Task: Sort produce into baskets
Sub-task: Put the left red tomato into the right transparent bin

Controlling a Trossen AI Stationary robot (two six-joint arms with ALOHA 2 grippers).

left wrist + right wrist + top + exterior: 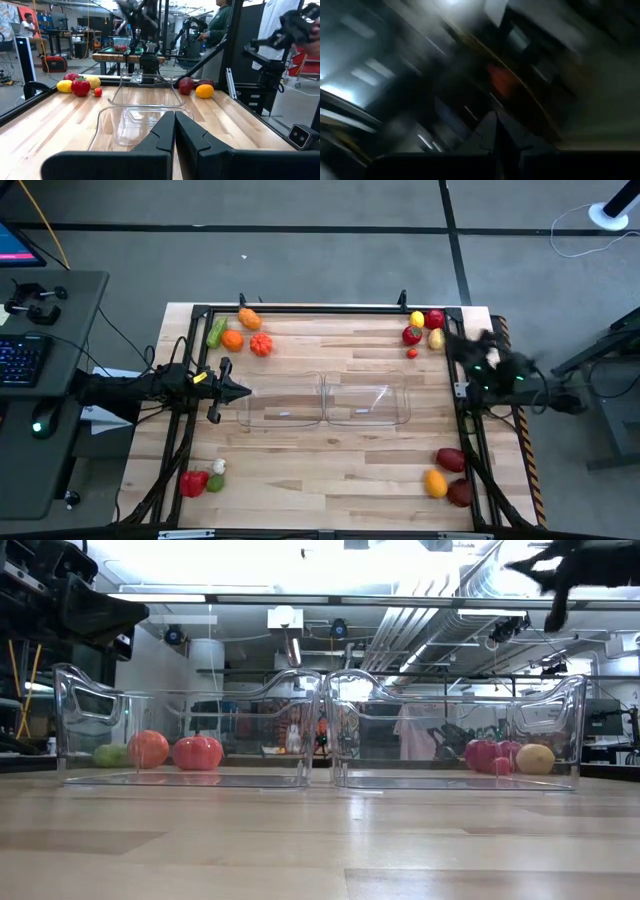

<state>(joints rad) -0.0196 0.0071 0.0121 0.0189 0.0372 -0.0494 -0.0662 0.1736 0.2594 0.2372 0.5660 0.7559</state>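
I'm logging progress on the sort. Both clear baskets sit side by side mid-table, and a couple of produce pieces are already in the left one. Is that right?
Not quite. The two baskets do sit side by side mid-table, but both are empty in the high view. All the produce lies on the table in clusters near its corners; the pieces seen through the clear walls in the low view are behind the baskets, not inside.

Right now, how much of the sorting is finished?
Nothing is done: both clear baskets hold nothing. Nothing is in hand: the left claw and right claw are shut, carrying nothing. All produce remains in four corner groups.
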